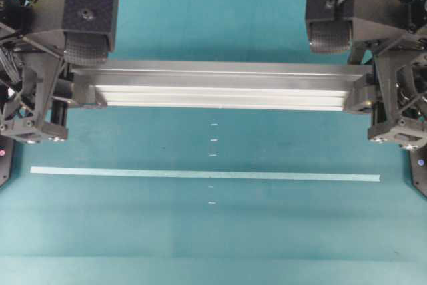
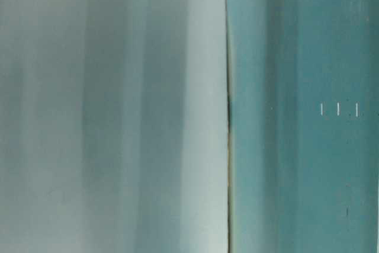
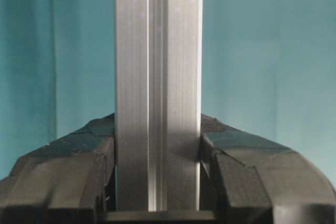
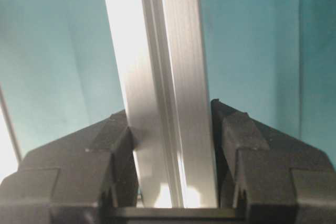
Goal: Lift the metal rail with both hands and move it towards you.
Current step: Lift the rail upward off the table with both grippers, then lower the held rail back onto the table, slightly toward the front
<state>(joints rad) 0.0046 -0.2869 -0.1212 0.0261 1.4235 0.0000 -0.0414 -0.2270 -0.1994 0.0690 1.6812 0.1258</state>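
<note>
- Metal rail (image 1: 220,86) held level between the two arms, one end in each set of jaws, apparently lifted clear of the teal desk (image 1: 213,245).
- Left gripper (image 3: 157,177) clamped on the rail's left end; dark pads pressed against both side faces in the left wrist view.
- Right gripper (image 4: 173,171) clamped likewise on the right end, pads tight against the sides; rail leaning slightly off centre in the right wrist view.
- Pale tape strip (image 1: 203,174) flat on the desk, on the near side of both jaws and roughly parallel to the rail; likely a guide line for the carry.
- Table-level view blurred; nothing useful there.
- Step in hand, as judged: carry toward the near edge, with the lift seemingly done.
- Best done with both arms drawn back at matched pace, to keep the rail parallel to the tape and avoid any skew.
- Equal height at both ends needed; a drop at one end likely to twist the bar in the pads.
- Grip to stay unchanged through the carry; smooth aluminium against the pads probably prone to slipping under a jerk.
- Spacing between the jaws to stay fixed, neither stretching nor squeezing the bar lengthwise.
- Gentle lowering only once past the tape, release last.
</note>
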